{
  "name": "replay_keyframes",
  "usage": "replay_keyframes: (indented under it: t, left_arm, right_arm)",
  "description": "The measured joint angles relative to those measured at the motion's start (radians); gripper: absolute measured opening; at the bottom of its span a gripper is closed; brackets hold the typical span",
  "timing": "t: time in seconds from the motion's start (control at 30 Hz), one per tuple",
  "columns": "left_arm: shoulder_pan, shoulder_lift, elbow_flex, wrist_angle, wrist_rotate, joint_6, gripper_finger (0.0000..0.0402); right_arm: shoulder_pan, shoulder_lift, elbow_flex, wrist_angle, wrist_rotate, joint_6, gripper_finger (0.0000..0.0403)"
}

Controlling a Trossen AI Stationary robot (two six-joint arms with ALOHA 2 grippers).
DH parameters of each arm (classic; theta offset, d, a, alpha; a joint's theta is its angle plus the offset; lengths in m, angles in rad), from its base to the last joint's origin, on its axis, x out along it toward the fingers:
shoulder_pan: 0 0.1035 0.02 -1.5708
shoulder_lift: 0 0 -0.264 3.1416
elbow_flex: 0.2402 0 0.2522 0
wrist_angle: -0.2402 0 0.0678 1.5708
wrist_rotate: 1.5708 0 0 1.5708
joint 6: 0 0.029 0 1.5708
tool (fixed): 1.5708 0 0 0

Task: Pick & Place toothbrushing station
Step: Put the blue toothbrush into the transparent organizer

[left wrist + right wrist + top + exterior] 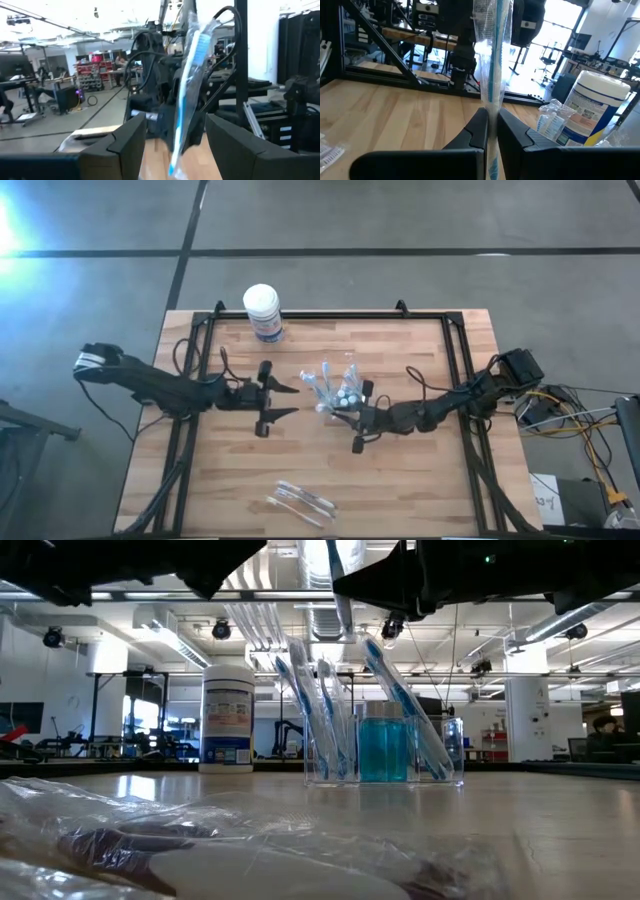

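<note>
The toothbrushing station (335, 388), a clear holder with several blue-and-white toothbrushes and a blue cup, stands on its base at mid-table (382, 740). My right gripper (348, 416) reaches in from the table's right, just near of the station, and is shut on a toothbrush in a clear wrapper (492, 55). My left gripper (287, 400) hovers left of the station, open, touching nothing. Its two fingers frame the wrapped toothbrush (189, 85) from a distance. My right gripper pinches the wrapped toothbrush's shaft (491, 107) between its two fingers, through the wrapper. The fingers lie level, coming from the table's right, across the brush. The brush stands nearly upright, most of its length above the fingers, its lower end (350, 632) clear of the table.
A white round tub with a blue label (262, 310) stands at the far edge, left of centre. Crumpled clear packaging (300, 501) lies near the front edge. A black frame (330, 317) runs around the wooden tabletop.
</note>
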Motion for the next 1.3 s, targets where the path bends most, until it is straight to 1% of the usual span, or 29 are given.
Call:
replay_keyframes:
  t: [0.13, 0.3, 0.47, 0.63, 0.7, 0.83, 1.0, 1.1, 1.17, 1.3]
  left_arm:
    - [0.002, 0.093, 0.076, -0.001, 0.005, -0.001, 0.0209]
    - [0.003, 0.209, 0.182, -0.016, 0.037, -0.012, 0.0209]
    - [0.003, 0.295, 0.246, -0.022, 0.043, -0.015, 0.0209]
    - [0.003, 0.337, 0.283, -0.021, 0.046, -0.019, 0.0209]
    - [0.004, 0.345, 0.29, -0.021, 0.066, -0.019, 0.0209]
    - [0.003, 0.346, 0.295, -0.02, 0.089, -0.018, 0.0205]
    - [0.003, 0.341, 0.295, -0.017, 0.091, -0.019, 0.0193]
    - [0.003, 0.341, 0.295, -0.017, 0.091, -0.018, 0.0178]
    - [0.003, 0.341, 0.295, -0.014, 0.091, -0.018, 0.0157]
    - [0.004, 0.341, 0.295, -0.015, 0.089, -0.011, 0.0088]
  right_arm:
    - [0.0, 0.0, 0.0, 0.019, 0.0, 0.005, 0.0018]
    - [0.0, 0.0, 0.0, 0.02, 0.0, 0.002, 0.0018]
    - [0.0, -0.001, 0.0, 0.023, 0.0, 0.001, 0.0018]
    - [0.0, -0.001, 0.0, 0.025, 0.0, 0.0, 0.0018]
    - [0.0, -0.001, 0.0, 0.025, 0.0, 0.001, 0.0018]
    - [0.0, -0.001, 0.0, 0.025, -0.001, 0.005, 0.0018]
    - [0.0, -0.001, 0.0, 0.025, -0.001, 0.007, 0.0018]
    - [0.0, -0.001, 0.0, 0.025, -0.002, 0.008, 0.0018]
    - [0.0, -0.001, 0.0, 0.024, -0.002, 0.008, 0.0018]
    - [0.001, 0.008, 0.0, 0.03, -0.006, 0.014, 0.0018]
